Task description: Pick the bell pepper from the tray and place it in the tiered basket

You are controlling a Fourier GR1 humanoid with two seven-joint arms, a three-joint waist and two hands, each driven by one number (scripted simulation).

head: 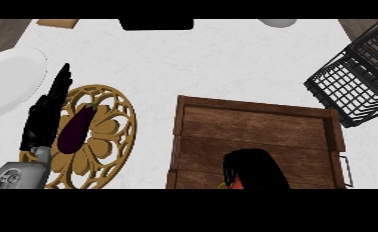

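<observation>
Nearest, at the tray's (251, 126) near edge, the right hand (255, 168) is curled down over the pepper (238, 184). It grasps the pepper, and only a small red patch shows beneath the fingers. The pepper thus remains inside the tray, at its near side, a little left of middle. The tray is brown wood with raised walls and occupies the worktop's (184, 61) near right part. At the near left edge a grey forearm leads to the left hand (44, 116), which is released, fingers straight and pointing toward the far edge. It lies along the left rim of a round golden trivet (111, 141); contact with the trivet cannot be determined. A dark purple eggplant (76, 128) lies on the trivet, just right of that hand. Further back, a white plate (15, 76) sits at the left edge. The black wire basket (347, 83) stands at the right edge, beside the tray's far right corner, tilted in this view. Along the far edge are a wooden board (57, 22) at the left corner, a black item (156, 24) near the middle and a white item (278, 22) to its right, all cut off by the view.
</observation>
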